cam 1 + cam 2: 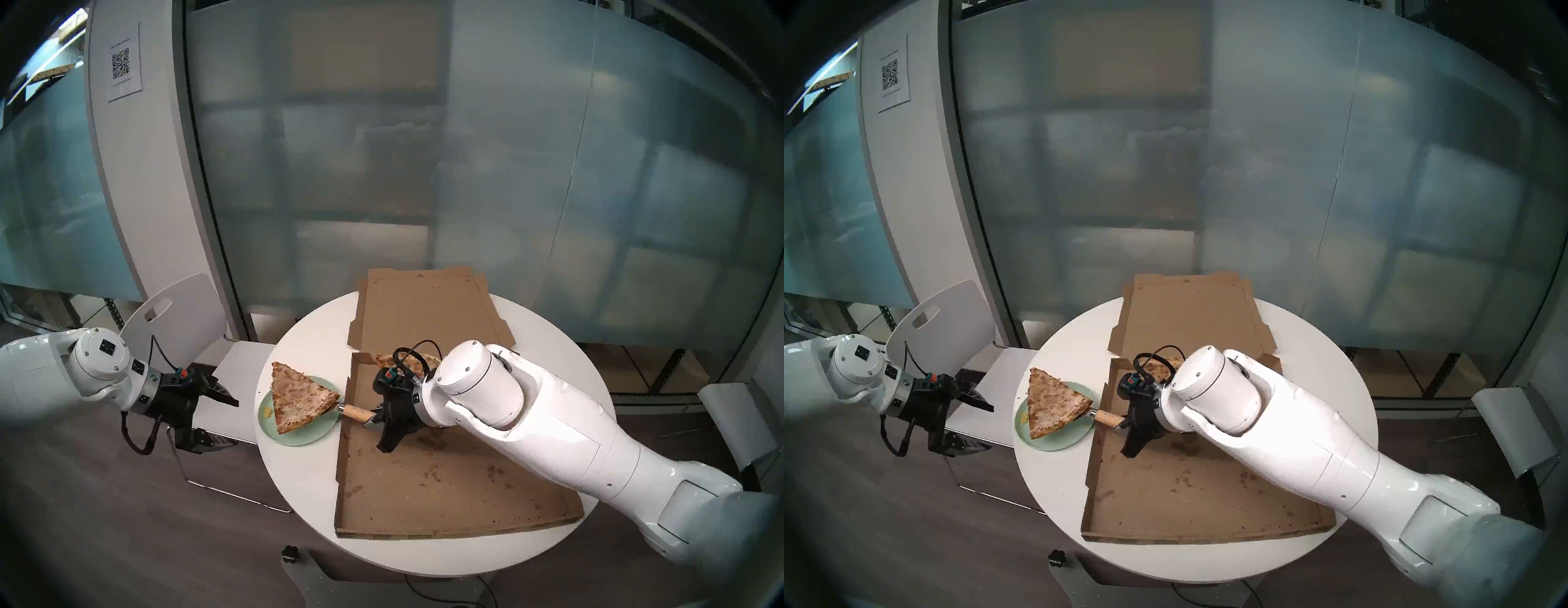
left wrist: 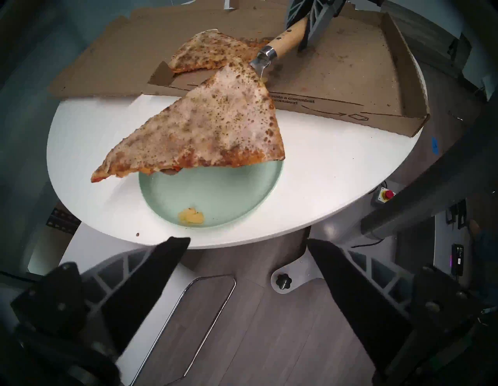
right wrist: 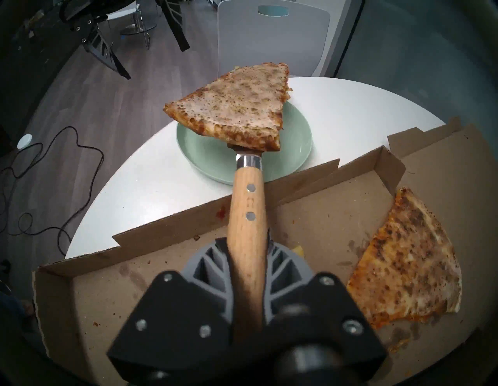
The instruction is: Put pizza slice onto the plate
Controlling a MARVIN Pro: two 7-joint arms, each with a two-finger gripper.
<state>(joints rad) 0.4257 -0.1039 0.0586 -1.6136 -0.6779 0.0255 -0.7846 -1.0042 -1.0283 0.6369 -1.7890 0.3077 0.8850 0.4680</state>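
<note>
The pizza slice (image 1: 297,397) (image 2: 215,129) (image 3: 237,107) lies on the blade of a wooden-handled server (image 3: 246,221), just above the pale mint-green plate (image 1: 316,429) (image 2: 215,194) (image 3: 204,151). Its tip overhangs the plate's far rim. I cannot tell whether it touches the plate. My right gripper (image 1: 375,418) (image 3: 248,256) is shut on the server's handle over the box's left wall. My left gripper (image 1: 235,424) (image 2: 249,241) is open and empty, off the table's left edge. A yellow cheese scrap (image 2: 191,217) lies on the plate.
An open cardboard pizza box (image 1: 424,488) fills the right of the round white table (image 1: 305,509), its lid (image 1: 424,314) flat behind. A browner slice (image 3: 404,256) lies in the box's back corner. A white chair (image 1: 178,322) stands left of the table.
</note>
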